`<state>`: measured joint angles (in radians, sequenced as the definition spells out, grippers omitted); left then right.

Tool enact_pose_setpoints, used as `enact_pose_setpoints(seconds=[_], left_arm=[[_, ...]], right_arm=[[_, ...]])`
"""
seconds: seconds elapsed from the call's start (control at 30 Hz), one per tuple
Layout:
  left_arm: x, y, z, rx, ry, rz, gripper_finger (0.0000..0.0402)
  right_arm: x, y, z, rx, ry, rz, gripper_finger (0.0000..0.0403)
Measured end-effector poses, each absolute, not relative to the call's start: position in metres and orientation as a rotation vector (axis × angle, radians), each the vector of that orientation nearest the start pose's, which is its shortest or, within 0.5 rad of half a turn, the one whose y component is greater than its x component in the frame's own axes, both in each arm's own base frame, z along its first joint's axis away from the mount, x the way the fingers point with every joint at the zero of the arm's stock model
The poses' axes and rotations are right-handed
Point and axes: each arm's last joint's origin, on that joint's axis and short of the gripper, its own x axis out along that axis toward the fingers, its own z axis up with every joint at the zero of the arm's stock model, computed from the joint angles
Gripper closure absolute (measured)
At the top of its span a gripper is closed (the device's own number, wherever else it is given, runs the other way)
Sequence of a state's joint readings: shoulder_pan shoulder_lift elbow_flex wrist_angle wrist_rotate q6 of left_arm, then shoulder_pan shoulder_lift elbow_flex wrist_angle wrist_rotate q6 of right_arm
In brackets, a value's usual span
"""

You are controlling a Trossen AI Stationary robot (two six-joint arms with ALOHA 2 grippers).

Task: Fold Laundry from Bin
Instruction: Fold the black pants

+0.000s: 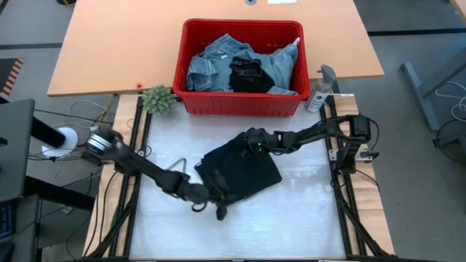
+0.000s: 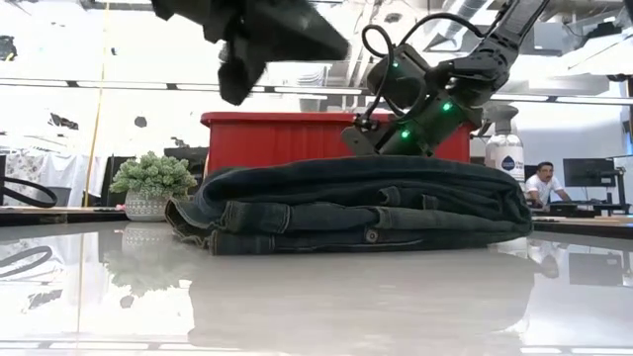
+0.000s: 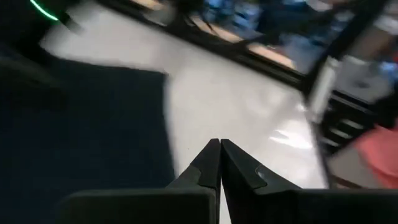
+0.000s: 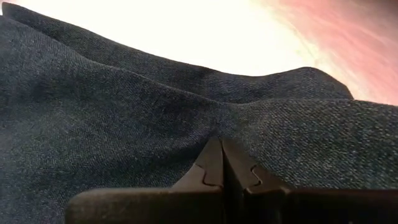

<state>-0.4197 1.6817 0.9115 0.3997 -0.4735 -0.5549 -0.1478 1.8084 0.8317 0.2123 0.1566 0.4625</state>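
A folded dark denim garment (image 1: 240, 173) lies flat on the white table (image 1: 306, 218), in the middle; in the low view it is a thick stack of layers (image 2: 356, 208). My right gripper (image 1: 250, 145) is shut at the garment's far right part. My left gripper (image 1: 220, 212) is shut and holds nothing. It hangs over the garment's near left edge, well above it in the low view (image 2: 237, 64). Behind the table stands the red bin (image 1: 240, 105), holding light blue denim pieces (image 1: 211, 65) and a black one (image 1: 251, 73). My right gripper meets the top layer of the folded garment (image 4: 221, 134) with its shut fingertips, near the garment's far right edge. The fingers slant down from the table's right and far side. The garment lies flat on the table, and the cloth creases slightly at the tips.
A small green plant (image 1: 159, 98) stands left of the bin and a spray bottle (image 1: 318, 94) right of it. Bare white table lies near, left and right of the garment. A person sits in the room far behind the table (image 2: 542, 183).
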Motion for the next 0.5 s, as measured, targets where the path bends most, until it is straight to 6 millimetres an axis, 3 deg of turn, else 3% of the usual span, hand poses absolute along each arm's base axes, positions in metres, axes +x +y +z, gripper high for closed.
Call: enact_pose_setpoints(seconds=[0.2, 0.37, 0.5], left_arm=[[0.308, -0.118, 0.215, -0.210, 0.293, 0.490, 0.0402], [0.293, -0.097, 0.164, -0.245, 0.329, 0.667, 0.0402], [0.281, -0.077, 0.139, -0.340, 0.277, 0.732, 0.0401]], right_arm=[[0.334, -0.056, 0.123, 0.422, 0.694, -0.457, 0.0389], [0.334, -0.056, 0.123, 0.419, 0.691, -0.455, 0.0389], [0.334, -0.056, 0.123, 0.421, 0.681, -0.453, 0.0389]])
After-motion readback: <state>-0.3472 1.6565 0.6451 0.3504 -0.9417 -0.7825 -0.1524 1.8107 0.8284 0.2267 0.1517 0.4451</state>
